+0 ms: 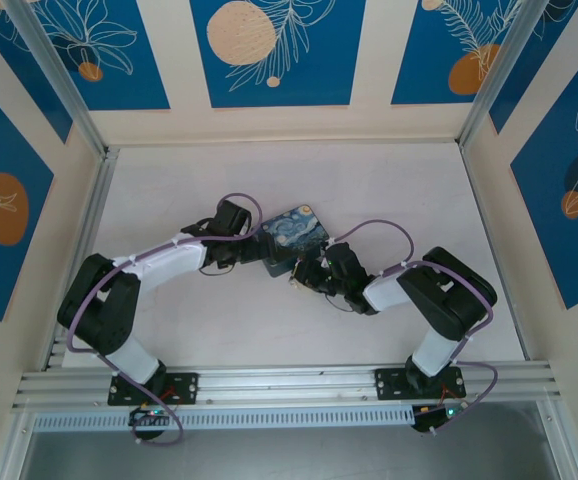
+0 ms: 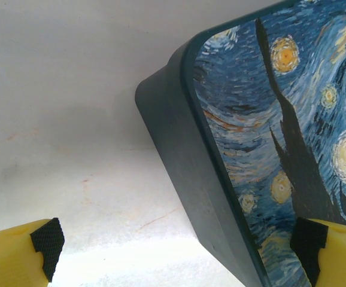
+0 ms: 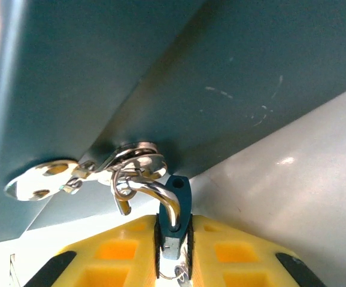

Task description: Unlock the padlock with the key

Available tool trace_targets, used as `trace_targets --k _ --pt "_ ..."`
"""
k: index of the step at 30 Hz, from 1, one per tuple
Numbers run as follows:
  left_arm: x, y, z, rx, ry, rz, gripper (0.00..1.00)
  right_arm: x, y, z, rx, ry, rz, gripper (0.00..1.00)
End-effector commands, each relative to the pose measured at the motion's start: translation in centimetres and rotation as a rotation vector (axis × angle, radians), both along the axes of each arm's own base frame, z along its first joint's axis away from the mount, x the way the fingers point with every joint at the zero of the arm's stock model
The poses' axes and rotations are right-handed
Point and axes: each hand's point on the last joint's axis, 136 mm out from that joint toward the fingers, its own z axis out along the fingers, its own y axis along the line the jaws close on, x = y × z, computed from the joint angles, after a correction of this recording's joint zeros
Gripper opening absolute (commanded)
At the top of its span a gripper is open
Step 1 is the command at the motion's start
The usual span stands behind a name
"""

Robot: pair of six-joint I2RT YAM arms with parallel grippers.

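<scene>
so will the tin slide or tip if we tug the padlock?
Likely slides: the tin looks like thin sheet metal, probably light, on a smooth table. Tipping seems unlikely, since it is low and wide. The left gripper stands open around its corner, so probably nothing braces it while the right gripper pinches the padlock.

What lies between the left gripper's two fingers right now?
Left wrist view: a corner of the painted tin and bare table, inside the open left gripper.
</scene>
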Motion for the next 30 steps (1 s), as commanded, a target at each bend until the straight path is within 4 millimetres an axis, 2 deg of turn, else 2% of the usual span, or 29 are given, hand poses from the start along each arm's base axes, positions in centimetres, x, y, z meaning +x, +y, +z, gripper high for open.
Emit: trace_targets --k 1,9,20,30 --pt "-3.2 2.2 -4.3 0.136 0.148 -0.001 1.0 -0.1 -0.9 -1.7 -0.067 0.035 -0.027 0.18" --pt "-3.4 2.5 -4.6 0.143 0.159 0.01 1.0 -0.1 -1.5 -1.7 -0.071 0.036 -0.055 0.05" --pt "-3.9 2.8 -5.4 0.149 0.182 0.026 1.0 0.3 -2.4 -0.8 -0.011 0.038 -0.137 0.02" --pt "-4.2 3.0 -5.9 0.153 0.199 0.031 1.0 1.9 -2.5 1.4 0.101 0.018 -0.208 0.0"
